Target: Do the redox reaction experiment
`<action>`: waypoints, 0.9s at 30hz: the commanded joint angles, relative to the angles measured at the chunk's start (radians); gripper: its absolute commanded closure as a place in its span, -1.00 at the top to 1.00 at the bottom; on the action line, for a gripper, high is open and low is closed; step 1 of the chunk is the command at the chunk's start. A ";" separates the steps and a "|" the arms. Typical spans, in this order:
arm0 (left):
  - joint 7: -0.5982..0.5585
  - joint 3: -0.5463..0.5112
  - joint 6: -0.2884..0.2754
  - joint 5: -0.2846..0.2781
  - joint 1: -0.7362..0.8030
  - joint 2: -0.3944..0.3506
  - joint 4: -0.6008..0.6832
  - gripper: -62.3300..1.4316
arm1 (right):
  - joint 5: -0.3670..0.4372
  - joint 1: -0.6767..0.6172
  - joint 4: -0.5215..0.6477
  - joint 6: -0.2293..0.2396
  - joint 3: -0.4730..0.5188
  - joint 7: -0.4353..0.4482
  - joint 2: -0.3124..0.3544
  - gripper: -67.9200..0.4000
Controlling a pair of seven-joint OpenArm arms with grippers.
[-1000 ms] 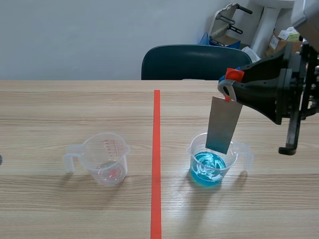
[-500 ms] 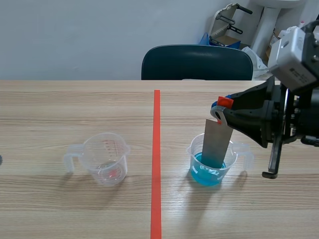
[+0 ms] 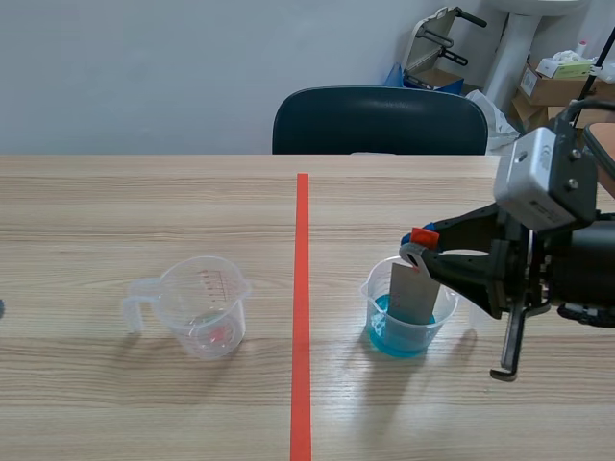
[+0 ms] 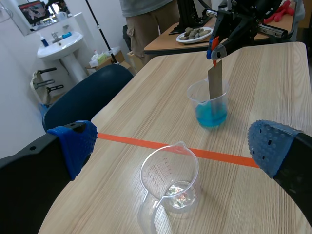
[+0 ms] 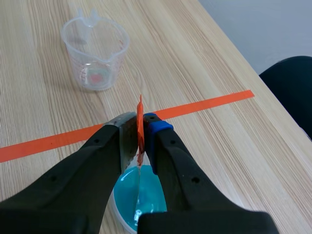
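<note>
While pinching the metal strip in right gripper, holds it in blue-filled cup on wood-grain table; left gripper splayed; chair behind

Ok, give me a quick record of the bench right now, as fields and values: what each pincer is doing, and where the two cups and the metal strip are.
right pincer: shut on the metal strip, above the blue cup
metal strip: upright, lower end in the blue liquid
blue cup: right of the tape line
clear cup: left of the tape line, looks nearly empty
left pincer: open, holding nothing
</note>
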 commanded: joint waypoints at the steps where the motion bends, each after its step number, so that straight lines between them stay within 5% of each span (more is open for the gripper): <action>1: -0.018 -0.002 0.002 -0.010 -0.006 0.008 0.013 1.00 | -0.003 0.017 -0.003 0.008 0.001 0.013 0.001 -0.96; 27: -0.019 -0.002 0.002 -0.010 -0.006 0.008 0.013 1.00 | -0.021 0.017 -0.011 0.008 0.001 0.020 0.001 -0.96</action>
